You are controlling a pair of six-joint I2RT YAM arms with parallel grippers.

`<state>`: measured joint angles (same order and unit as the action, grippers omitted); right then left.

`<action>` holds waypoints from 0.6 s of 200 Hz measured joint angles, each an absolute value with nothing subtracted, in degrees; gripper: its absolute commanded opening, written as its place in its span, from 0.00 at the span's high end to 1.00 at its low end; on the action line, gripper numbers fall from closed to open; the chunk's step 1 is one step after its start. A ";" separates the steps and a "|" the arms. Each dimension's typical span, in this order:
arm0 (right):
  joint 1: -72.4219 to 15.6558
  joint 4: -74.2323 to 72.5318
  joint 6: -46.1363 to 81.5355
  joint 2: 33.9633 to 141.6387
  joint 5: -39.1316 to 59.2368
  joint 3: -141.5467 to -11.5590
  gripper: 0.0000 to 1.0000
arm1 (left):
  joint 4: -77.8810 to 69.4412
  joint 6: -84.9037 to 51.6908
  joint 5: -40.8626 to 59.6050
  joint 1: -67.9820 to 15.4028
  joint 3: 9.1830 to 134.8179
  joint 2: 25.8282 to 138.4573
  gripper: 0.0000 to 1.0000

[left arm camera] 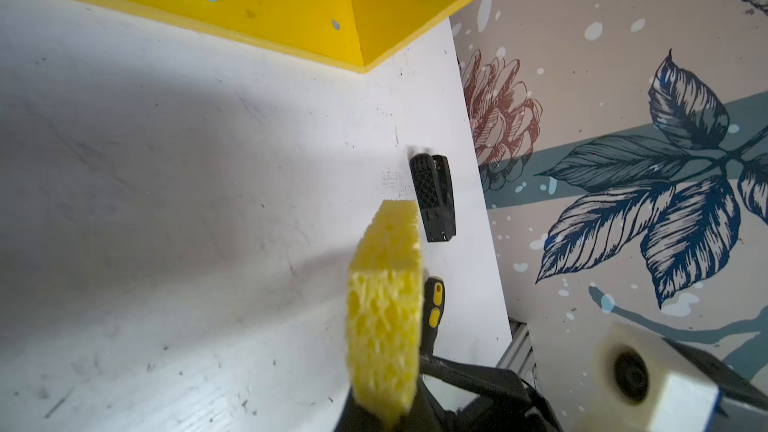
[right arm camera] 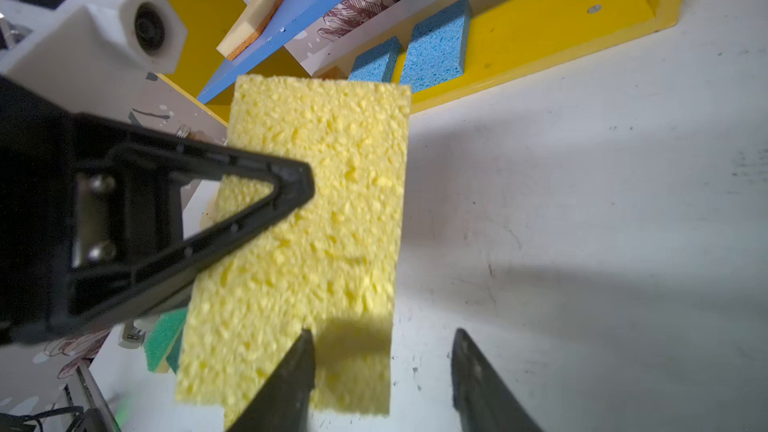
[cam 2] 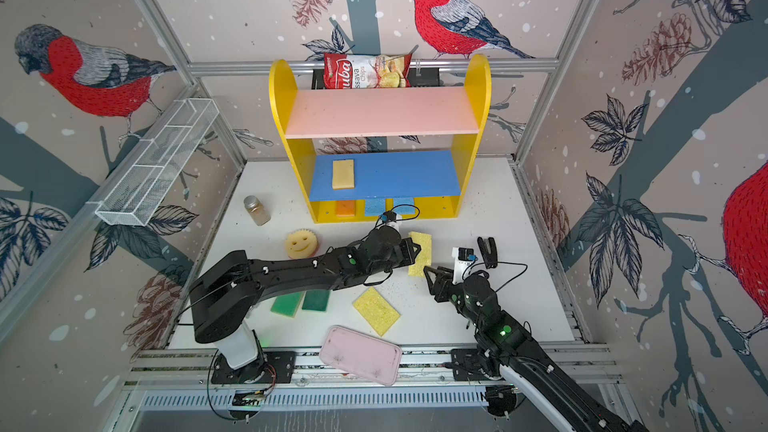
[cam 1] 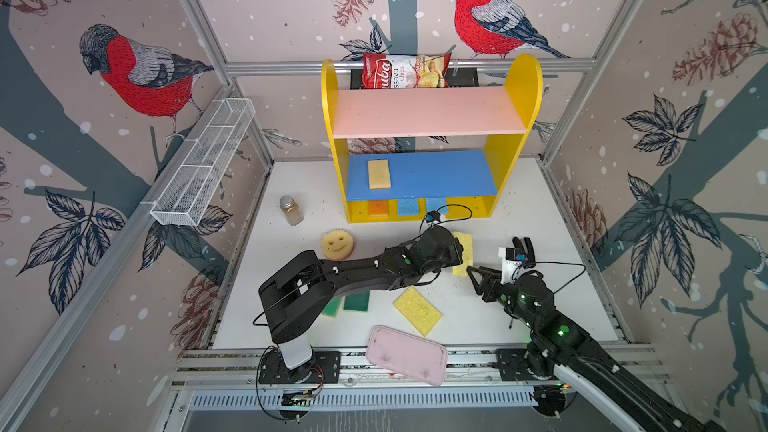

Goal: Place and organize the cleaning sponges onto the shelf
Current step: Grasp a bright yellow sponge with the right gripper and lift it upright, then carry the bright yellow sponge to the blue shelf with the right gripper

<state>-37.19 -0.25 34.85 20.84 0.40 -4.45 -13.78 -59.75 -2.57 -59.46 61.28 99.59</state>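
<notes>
The white bench [cam 1: 582, 243] carries the shelf [cam 1: 428, 112] at its far side: yellow round-topped sides, a bare pink upper board, a blue middle board and a yellow base. A pink tray [cam 1: 406, 354] lies across the rail at the near edge. Towards the left of the blue board lies a tan sponge [cam 1: 379, 174]. On the base sit an orange sponge [cam 1: 379, 207] and, to its right, two blue sponges [cam 1: 409, 206] side by side.

The left gripper [cam 1: 460, 253] reaches across the middle and is clenched on the held yellow sponge [right arm camera: 316, 139], a coarse, porous rectangle turned on edge just near of the shelf's right half. One finger [right arm camera: 297, 187] presses its broad face, and the left wrist view shows the slab edge-on. The right gripper [right arm camera: 382, 338] sits just to the near right of this sponge with its jaws apart, released. One of its fingertips overlaps the sponge's lower corner and the other stands clear of it.

On the bench a flat yellow sponge [cam 1: 417, 310] lies near the middle and two green sponges [cam 1: 356, 301] lie partly under the left arm. A round smiley sponge [cam 1: 336, 245] sits to the left, near of the shelf's left end
</notes>
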 measured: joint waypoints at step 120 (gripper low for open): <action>-36.97 -0.93 37.85 16.27 5.28 -7.88 0.24 | -18.76 -51.05 4.78 -52.47 55.88 92.31 1.00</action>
